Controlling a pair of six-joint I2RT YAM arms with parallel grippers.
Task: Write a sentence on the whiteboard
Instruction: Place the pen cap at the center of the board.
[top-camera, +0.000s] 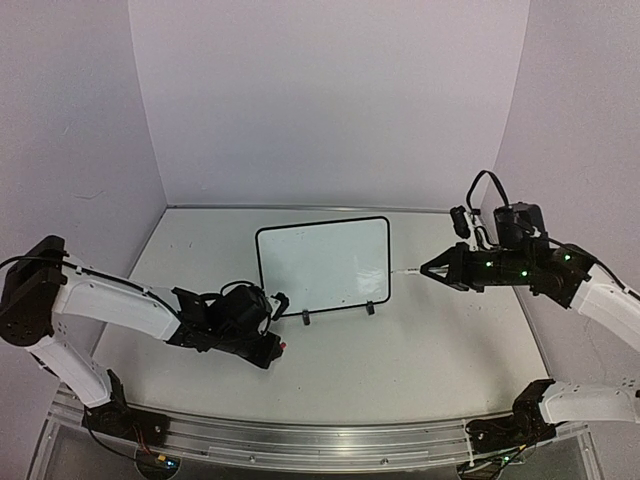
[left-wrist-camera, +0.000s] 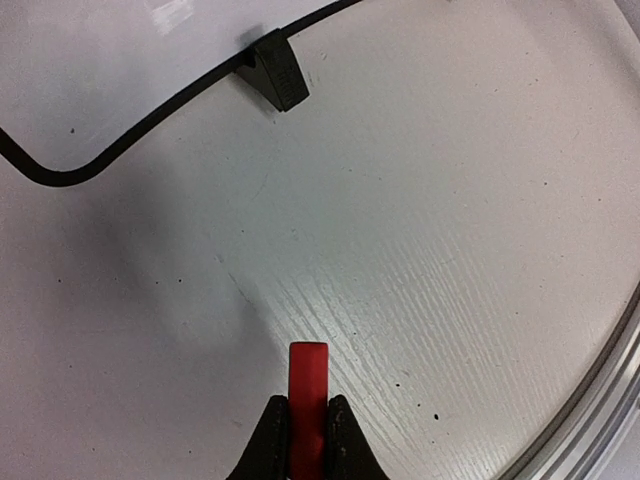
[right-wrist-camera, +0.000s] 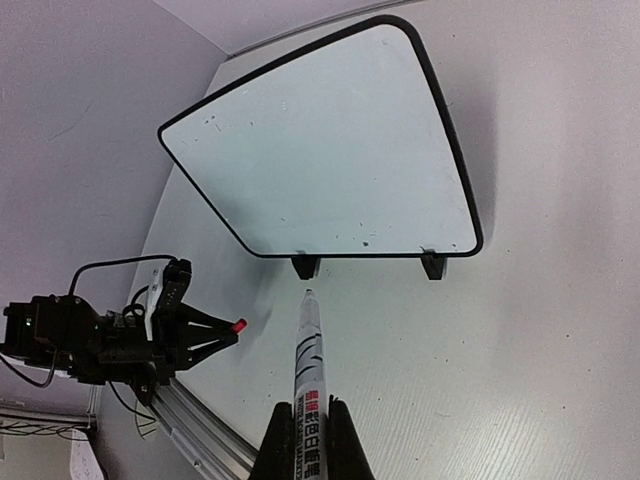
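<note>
Looks like the blank whiteboard (top-camera: 323, 265) is stood upright on the counter (top-camera: 400, 350), the uncapped marker (right-wrist-camera: 308, 350) is pinched in the right claw (top-camera: 428, 270) for writing, and the red cap (left-wrist-camera: 308, 385) is clamped aside in the left claw (top-camera: 278, 348).

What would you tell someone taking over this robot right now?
Left gripper: shut on the red cap, held low over the table, in front of the board's left part.
Right gripper: shut on the marker, uncapped, tip aimed at the whiteboard from its right side and stopping just short of it.
Whiteboard: stands on its two feet mid-table, blank apart from a few tiny specks.
Done: cap is off and the marker is gripped.
Left: write the whole sentence, then recap the marker.
</note>
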